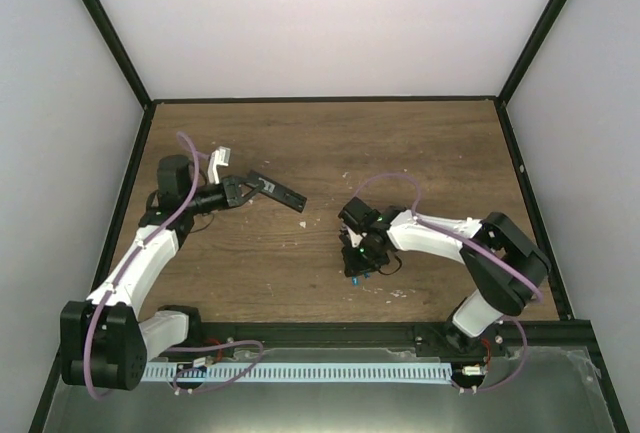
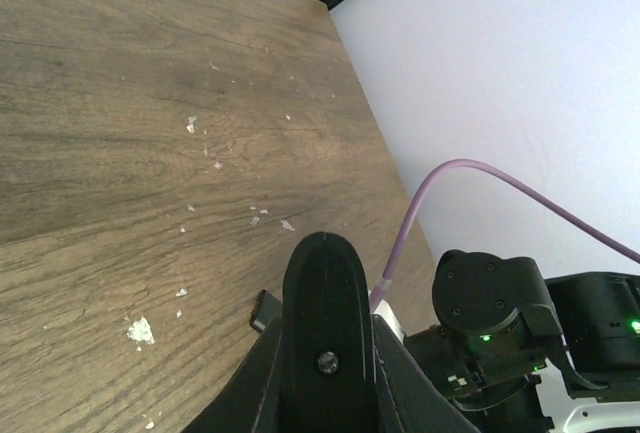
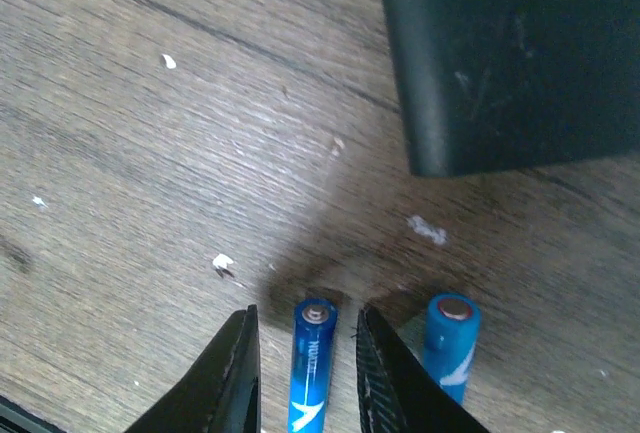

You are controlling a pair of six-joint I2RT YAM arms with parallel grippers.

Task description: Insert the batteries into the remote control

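Observation:
My left gripper (image 1: pixel 243 189) is shut on one end of the remote control (image 1: pixel 278 191), a slim black bar held above the table and pointing right. In the left wrist view the remote control (image 2: pixel 325 293) stands end-on between the jaws of the left gripper (image 2: pixel 328 378). My right gripper (image 1: pixel 357 261) is low over the table, right of centre. Its jaws stand open on either side of a blue battery (image 3: pixel 313 363) lying on the wood, with a gap on each side. The right gripper (image 3: pixel 306 315) is not touching it. A second blue battery (image 3: pixel 452 341) lies just outside the right finger (image 3: pixel 375 363).
A dark flat piece (image 3: pixel 500 53) is held above the wood just beyond the batteries. A small black piece (image 2: pixel 262 310) shows beside the left jaw. White flecks (image 2: pixel 140 330) dot the table (image 1: pixel 330 143). Black frame rails (image 1: pixel 325 100) and white walls bound it.

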